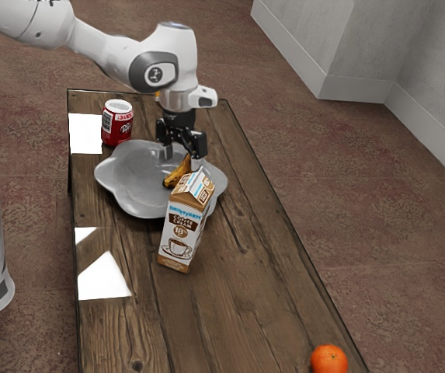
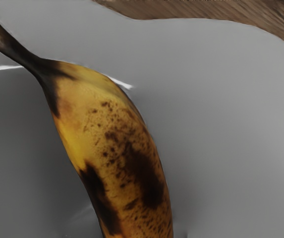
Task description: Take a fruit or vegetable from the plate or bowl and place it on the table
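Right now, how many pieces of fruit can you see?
2: a banana in the gray bowl, and an orange near the table's edge. Something orange behind my arm could be another.

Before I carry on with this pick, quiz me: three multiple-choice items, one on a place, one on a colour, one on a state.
1. Where does the banana lie?
A) on bare wood
B) in the gray dish
C) beside the orange

2. What is the main colour of the can?
A) red
B) green
C) blue

3. How do the fingers of the gripper stand?
A) meeting tip to tip
B) crossed over each other
C) apart, with a gap between them

Key:
1 B: both views show the dish's gray surface around it.
2 A: its side is red in the exterior view.
3 C: the exterior view shows space between the two fingertips.
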Controlling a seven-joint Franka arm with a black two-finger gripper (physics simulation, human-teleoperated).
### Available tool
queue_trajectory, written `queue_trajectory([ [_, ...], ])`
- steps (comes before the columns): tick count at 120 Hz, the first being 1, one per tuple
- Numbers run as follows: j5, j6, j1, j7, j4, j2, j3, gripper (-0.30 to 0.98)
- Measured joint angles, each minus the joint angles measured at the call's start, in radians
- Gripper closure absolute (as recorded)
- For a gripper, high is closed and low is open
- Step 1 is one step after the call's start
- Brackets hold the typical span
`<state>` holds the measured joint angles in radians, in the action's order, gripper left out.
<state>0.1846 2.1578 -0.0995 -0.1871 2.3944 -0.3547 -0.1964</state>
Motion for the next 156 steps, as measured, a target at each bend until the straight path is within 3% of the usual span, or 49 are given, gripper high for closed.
queue_trajectory([
  [56,0.018,0.043,-0.002,0.091,0.002,0.056,0.0,0.0],
  [75,0.02,0.051,-0.002,0.107,0.005,0.063,0.0,0.16],
  [156,0.016,0.081,-0.001,0.114,0.008,0.079,-0.001,0.55],
])
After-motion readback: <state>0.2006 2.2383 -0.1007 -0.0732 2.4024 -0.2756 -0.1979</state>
